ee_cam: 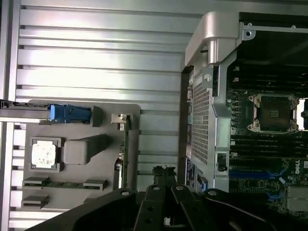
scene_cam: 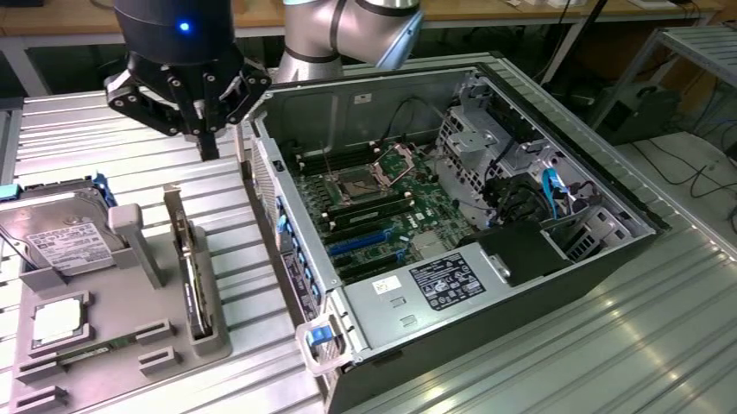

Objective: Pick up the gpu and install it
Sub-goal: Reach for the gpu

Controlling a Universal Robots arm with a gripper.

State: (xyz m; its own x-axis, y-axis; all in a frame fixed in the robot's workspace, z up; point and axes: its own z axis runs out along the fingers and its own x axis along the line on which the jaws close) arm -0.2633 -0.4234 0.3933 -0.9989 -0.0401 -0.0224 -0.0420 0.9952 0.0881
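Exterior view: gripper (scene_cam: 209, 153) hangs over the ribbed metal table (scene_cam: 81, 147), in the gap between the grey fixture tray (scene_cam: 121, 297) and the open computer case (scene_cam: 553, 285). Jaws pressed together into one narrow dark stem, nothing between them. Wrist view agrees: fingertips (ee_cam: 160, 171) side by side, no gap seen.

gpu (scene_cam: 192, 267) stands on edge in a slot of the fixture tray, along the tray's side nearest the case. Silvery edge up, very slim from this angle. Gripper is near the card's far end but apart from it, no contact. In the wrist view the gpu (ee_cam: 124, 154) shows as a thin strip at the tray's (ee_cam: 98, 166) edge, beside the gripper (ee_cam: 163, 169).

Also on the tray: hard drive (scene_cam: 58, 241) with white label, CPU chip (scene_cam: 55, 323), memory strip (ee_cam: 63, 183).

Case lies on its side, panel off. Motherboard (scene_cam: 432, 220) exposed, CPU socket (scene_cam: 392, 164) open, blue expansion slots (scene_cam: 362, 246) bare, power supply (scene_cam: 444, 280) at the near end
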